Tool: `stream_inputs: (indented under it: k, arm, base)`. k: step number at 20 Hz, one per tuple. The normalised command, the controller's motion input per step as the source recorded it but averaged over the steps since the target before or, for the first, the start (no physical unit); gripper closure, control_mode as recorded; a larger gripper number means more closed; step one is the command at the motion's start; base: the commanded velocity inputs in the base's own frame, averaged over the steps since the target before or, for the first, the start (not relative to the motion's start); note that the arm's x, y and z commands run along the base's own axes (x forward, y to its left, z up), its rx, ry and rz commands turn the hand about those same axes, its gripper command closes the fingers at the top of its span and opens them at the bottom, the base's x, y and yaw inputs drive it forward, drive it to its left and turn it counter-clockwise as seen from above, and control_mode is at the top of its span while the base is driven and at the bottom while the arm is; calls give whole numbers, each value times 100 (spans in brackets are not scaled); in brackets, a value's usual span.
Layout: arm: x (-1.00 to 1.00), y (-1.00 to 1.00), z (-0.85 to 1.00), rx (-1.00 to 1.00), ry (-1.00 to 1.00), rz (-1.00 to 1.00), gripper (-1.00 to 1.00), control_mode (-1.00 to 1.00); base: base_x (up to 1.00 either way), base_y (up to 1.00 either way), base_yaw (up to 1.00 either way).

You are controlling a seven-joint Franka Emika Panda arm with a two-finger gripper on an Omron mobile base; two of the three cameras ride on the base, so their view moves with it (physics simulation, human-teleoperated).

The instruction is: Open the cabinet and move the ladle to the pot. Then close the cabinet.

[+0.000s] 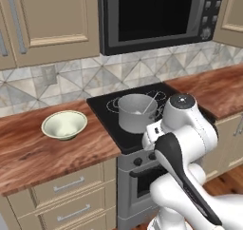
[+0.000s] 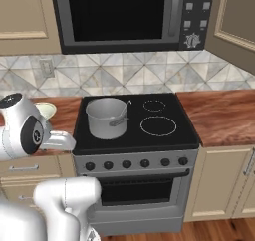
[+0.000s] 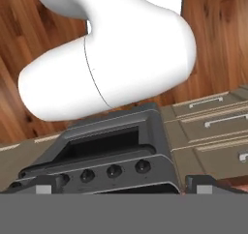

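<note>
Grey pot (image 1: 137, 112), frame centre, on the black stove (image 1: 107, 115); the ladle (image 1: 150, 103) leans inside it, handle toward the upper right. Cabinet (image 1: 45, 22), upper left, doors shut. Gripper (image 3: 121, 185), bottom edge of the hand view: fingers spread wide, grasping nothing. Green bowl (image 1: 64, 124) at left on the counter (image 1: 28, 153).

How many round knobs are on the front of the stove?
6, in one row on the stove's front panel under the cooktop.
</note>
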Motion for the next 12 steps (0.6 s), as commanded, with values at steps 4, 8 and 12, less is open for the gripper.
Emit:
stream_inputs:
  k: [4, 8, 12]
  arm:
    - [0, 0, 0, 0, 0, 0, -100, 100]
    - [0, 0, 0, 0, 0, 0, -100, 100]
    - [0, 0, 0, 0, 0, 0, -100, 100]
  base:
    - [-54, -15, 0]
    - [-27, -16, 0]
    - [-13, -67, 0]
